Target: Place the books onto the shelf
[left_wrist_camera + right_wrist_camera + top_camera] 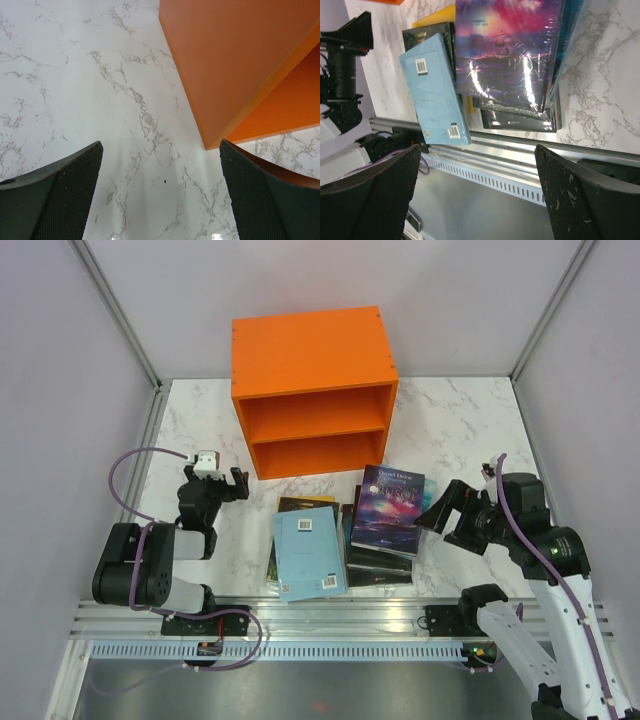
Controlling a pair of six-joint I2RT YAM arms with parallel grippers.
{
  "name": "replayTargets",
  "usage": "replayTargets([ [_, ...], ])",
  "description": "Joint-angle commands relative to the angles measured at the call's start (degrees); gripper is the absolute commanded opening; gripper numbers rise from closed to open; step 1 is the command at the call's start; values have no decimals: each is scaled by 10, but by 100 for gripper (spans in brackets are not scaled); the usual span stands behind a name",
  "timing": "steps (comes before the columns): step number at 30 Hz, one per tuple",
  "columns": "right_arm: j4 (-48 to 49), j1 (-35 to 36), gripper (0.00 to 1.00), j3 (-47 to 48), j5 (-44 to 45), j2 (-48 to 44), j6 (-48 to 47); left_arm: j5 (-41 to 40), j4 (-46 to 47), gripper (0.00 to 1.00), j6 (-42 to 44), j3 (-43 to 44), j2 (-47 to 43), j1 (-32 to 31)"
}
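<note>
The orange shelf (312, 390) stands at the back of the marble table, its two compartments facing me; its left front corner (235, 65) shows in the left wrist view. The books lie in two overlapping piles in front of it. A light blue one (308, 551) tops the left pile and a purple-blue galaxy one (390, 505) tops the right. The right wrist view shows the light blue (434, 95) and galaxy (510, 50) covers, with a black book (520, 120) beneath. My left gripper (222, 480) (160, 145) hovers open left of the shelf. My right gripper (440, 508) (477, 148) is open right of the books, holding nothing.
An aluminium rail (340, 615) and a slotted cable tray (485, 175) run along the table's near edge, and the light blue book overhangs the rail. Purple walls close in both sides. The left arm (340, 65) shows in the right wrist view.
</note>
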Motion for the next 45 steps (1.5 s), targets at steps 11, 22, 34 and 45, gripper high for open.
replayTargets([
  [11,49,0,98,-6,86,43,59,32,42,100,59,-1,-11,-3],
  [22,99,0,98,-27,74,87,41,-43,-552,100,-59,275,-81,-10],
  [34,104,0,98,-78,29,33,32,151,-788,100,-362,276,-248,-4],
  [45,75,0,98,-87,-2,-15,-15,329,-750,100,-469,161,-324,6],
])
